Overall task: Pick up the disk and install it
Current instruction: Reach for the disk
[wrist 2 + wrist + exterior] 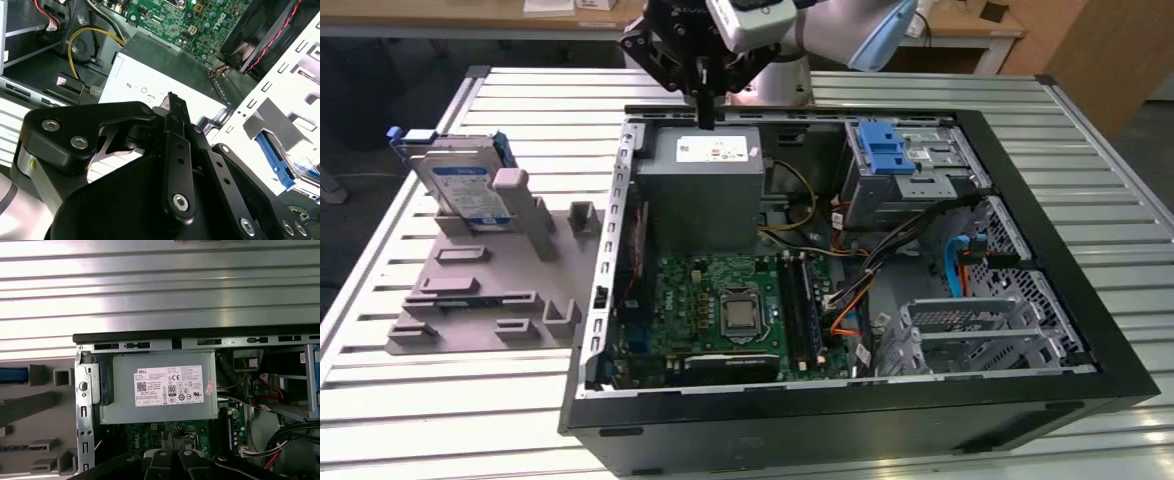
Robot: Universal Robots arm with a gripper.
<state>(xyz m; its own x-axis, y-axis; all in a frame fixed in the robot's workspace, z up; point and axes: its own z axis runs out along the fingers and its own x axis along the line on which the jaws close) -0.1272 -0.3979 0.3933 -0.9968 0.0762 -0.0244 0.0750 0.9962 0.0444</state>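
The disk (464, 185), silver with a blue-and-white label and a blue frame, stands upright in a grey holder (494, 290) at the exterior view's left, outside the computer case. My gripper (704, 118) hangs well to the right of it, over the case's back edge and just above the grey power supply box (700, 190). Its black fingers are pressed together with nothing between them, as both wrist views show (171, 98) (172, 439). In the first wrist view, a blue edge of the disk (12, 375) shows beside the holder.
The open black computer case (1067, 300) lies on a slatted metal table (400, 420). Inside are a green motherboard (720, 310), cables, a drive bay with a blue latch (887, 150) and a metal drive cage (974, 330).
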